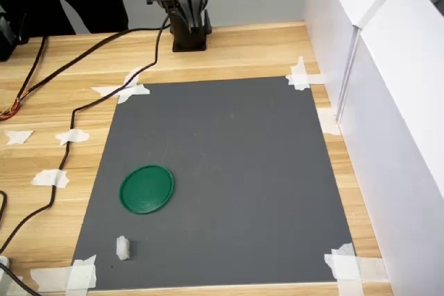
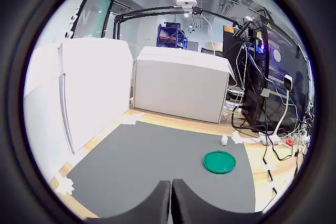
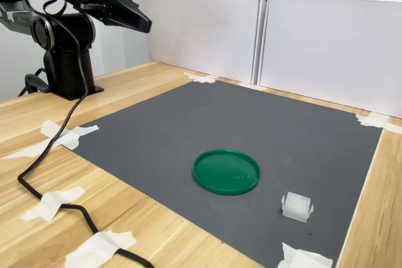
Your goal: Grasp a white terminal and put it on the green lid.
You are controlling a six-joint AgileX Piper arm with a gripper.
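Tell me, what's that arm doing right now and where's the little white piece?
End effector shut, empty, raised near its base. White terminal on the grey mat, beside the green lid, not touching. Nothing in the way.

Gripper (image 3: 146,24) sits high at the second exterior view's upper left, jaws pressed together with no gap visible, holding nothing, pointing toward the mat. Arm base (image 3: 63,61) stands right behind and below it on the wooden table (image 3: 144,224). Gray mat (image 3: 251,123) lies below and ahead of the gripper, corners held by white tape pieces (image 3: 63,137). Green lid (image 3: 226,171) rests flat on the mat, well apart from the gripper, down and toward the second exterior view's right. White terminal (image 3: 296,206) sits on the mat just beyond the lid, farther still from the gripper, not touching the lid. Black cable (image 3: 56,155) trails from the arm across the table. White panels (image 3: 326,48) stand behind the mat.
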